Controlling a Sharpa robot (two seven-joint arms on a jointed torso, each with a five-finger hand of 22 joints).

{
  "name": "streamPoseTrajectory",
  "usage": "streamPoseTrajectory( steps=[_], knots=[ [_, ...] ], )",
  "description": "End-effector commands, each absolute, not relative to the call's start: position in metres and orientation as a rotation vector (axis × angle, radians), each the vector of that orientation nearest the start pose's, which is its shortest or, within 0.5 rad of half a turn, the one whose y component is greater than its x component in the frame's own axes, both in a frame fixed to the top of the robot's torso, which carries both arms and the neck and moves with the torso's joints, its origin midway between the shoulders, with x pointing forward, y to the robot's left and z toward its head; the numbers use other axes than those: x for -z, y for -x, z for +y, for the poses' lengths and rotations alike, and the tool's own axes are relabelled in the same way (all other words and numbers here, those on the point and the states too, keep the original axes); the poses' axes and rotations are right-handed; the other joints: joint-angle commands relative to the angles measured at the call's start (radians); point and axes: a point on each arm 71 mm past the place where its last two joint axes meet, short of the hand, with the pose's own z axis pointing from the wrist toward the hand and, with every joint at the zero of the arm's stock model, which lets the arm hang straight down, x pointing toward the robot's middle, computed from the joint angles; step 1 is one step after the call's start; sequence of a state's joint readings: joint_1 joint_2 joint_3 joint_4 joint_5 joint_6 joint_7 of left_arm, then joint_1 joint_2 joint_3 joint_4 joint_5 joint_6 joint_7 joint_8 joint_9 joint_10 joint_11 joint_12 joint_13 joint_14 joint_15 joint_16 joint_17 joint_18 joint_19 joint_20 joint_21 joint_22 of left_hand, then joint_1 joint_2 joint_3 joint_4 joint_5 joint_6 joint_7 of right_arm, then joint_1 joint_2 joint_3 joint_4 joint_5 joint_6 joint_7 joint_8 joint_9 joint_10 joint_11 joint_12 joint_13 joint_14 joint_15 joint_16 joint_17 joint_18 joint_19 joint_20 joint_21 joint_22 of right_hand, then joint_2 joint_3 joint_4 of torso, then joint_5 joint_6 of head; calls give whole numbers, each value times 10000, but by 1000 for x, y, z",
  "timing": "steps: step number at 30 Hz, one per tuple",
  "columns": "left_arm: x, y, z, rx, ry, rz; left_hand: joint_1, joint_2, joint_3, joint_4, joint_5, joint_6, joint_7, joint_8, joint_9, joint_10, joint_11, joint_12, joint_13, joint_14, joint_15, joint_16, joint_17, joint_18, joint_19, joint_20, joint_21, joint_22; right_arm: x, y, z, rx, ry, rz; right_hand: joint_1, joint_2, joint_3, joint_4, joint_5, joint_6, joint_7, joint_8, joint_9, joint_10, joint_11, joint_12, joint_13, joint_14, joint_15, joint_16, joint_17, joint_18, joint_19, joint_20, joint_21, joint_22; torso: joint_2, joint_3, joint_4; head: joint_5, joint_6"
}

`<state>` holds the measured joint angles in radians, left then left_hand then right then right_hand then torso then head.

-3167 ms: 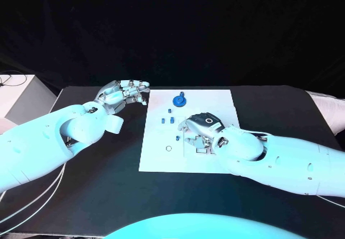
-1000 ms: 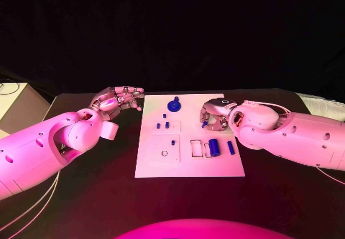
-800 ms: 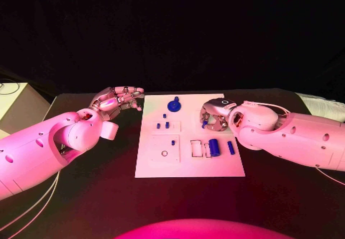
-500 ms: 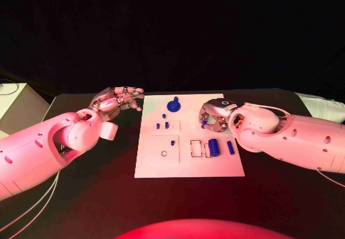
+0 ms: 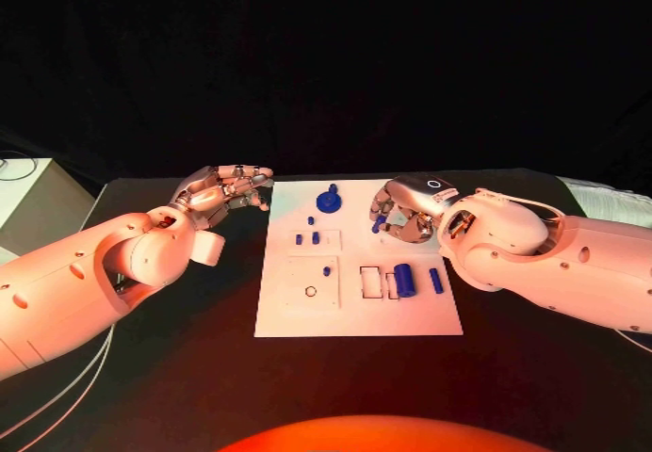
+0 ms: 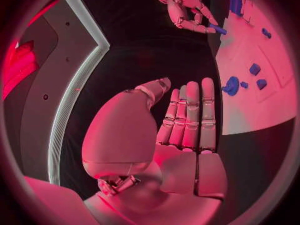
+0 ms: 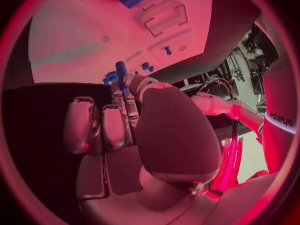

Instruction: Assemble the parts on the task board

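The white task board (image 5: 356, 315) lies in the middle of the black table. My right hand (image 5: 408, 213) hovers over its far right part and pinches a small blue peg (image 5: 379, 224) between thumb and finger; the peg (image 7: 120, 69) sticks out past the fingertips. My left hand (image 5: 224, 192) hangs beside the board's far left corner with nothing in it, its fingers (image 6: 190, 116) stretched out side by side. On the board stand a blue round piece with a knob (image 5: 331, 198), small pegs (image 5: 308, 237), a thick blue cylinder (image 5: 403, 279) and a slim blue bar (image 5: 436, 280).
A white box (image 5: 27, 200) stands at the table's far left edge. White recessed slots (image 5: 371, 281) lie beside the blue cylinder, and a square plate with a small ring (image 5: 311, 291) sits on the board's left half.
My right hand has lifted and drifted a little toward the board's far edge, still pinching the blue peg. The left hand has stayed put.
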<state>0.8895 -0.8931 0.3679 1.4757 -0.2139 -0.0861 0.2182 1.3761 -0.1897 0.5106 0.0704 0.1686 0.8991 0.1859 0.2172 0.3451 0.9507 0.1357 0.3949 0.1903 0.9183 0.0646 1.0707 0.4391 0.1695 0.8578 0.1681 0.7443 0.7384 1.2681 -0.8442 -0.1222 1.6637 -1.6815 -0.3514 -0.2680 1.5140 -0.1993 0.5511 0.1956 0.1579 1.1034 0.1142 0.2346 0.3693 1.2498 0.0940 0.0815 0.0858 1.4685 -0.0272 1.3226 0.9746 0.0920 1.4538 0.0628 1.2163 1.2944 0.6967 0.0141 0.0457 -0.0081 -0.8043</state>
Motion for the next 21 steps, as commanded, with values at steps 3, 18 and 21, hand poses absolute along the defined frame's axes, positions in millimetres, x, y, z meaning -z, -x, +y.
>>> streamPoseTrajectory(
  steps=[3,18,21],
  knots=[
    [191,-488,251,16379,11174,14867,50,45,-62,24,0,-5,71,38,-14,-73,0,38,-16,16,63,-38,-15,131,85,8,-66,-10,159,-446,-146,-6113,3523,15186,-98,-29,678,-611,69,59,10,44,28,562,-473,31,299,12,-62,50,9,-180,64,-1,83,29,11,4,3,71,-6],
    [192,-488,247,16466,11171,14888,62,55,-76,37,2,-8,71,48,-15,-88,1,47,-18,14,64,-44,-16,131,102,10,-96,-32,194,-410,-74,-8080,4587,15432,-184,-27,811,-733,96,-2,32,55,66,531,-455,-23,313,5,-56,44,-24,-170,44,7,47,17,34,-16,27,276,-33],
    [192,-488,247,16465,11171,14892,62,55,-76,37,2,-8,71,48,-15,-88,1,47,-18,14,64,-44,-16,131,102,10,-96,-32,203,-406,-65,-8247,4741,15591,-184,-27,811,-733,96,-2,32,55,66,531,-455,-23,313,5,-56,44,-24,-170,44,7,47,17,41,-16,28,326,-77]
  ],
)
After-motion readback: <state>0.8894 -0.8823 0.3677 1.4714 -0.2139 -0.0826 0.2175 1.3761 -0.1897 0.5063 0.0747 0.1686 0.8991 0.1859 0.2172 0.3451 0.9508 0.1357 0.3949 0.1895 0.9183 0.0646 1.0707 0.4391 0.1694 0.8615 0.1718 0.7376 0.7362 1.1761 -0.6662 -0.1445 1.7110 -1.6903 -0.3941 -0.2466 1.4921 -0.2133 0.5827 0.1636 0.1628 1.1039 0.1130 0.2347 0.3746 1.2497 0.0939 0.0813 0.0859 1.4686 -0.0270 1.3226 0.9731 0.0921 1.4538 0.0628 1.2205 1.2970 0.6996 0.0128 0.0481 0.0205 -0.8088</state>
